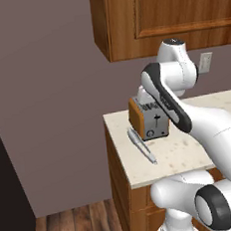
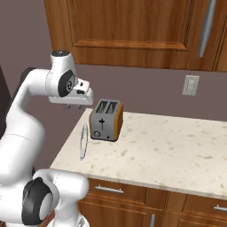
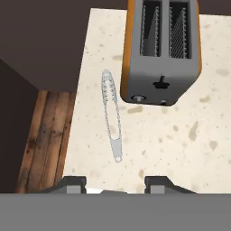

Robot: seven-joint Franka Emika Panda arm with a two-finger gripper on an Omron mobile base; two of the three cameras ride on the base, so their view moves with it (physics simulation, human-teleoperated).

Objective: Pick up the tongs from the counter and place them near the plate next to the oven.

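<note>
white arm bent high, hand (image 2: 73,107) pointing down above the beige speckled stone surface (image 2: 168,146), fingers slightly parted, holding nothing; slim silver-grey metal tongs (image 3: 112,113) lie flat beside the orange-sided toaster (image 3: 162,49), slots empty.

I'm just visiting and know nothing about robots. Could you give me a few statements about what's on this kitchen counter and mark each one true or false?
1. The slim silver-grey metal tongs lie flat on the beige speckled stone counter. True.
2. The robot's two-finger gripper is clamped on the tongs. False: it hangs above the counter, holding nothing.
3. The tongs lie beside the orange-sided steel toaster. True.
4. Bread sticks out of the toaster's slots. False: both slots are empty.
5. A white wall outlet sits above the counter. True.
</note>
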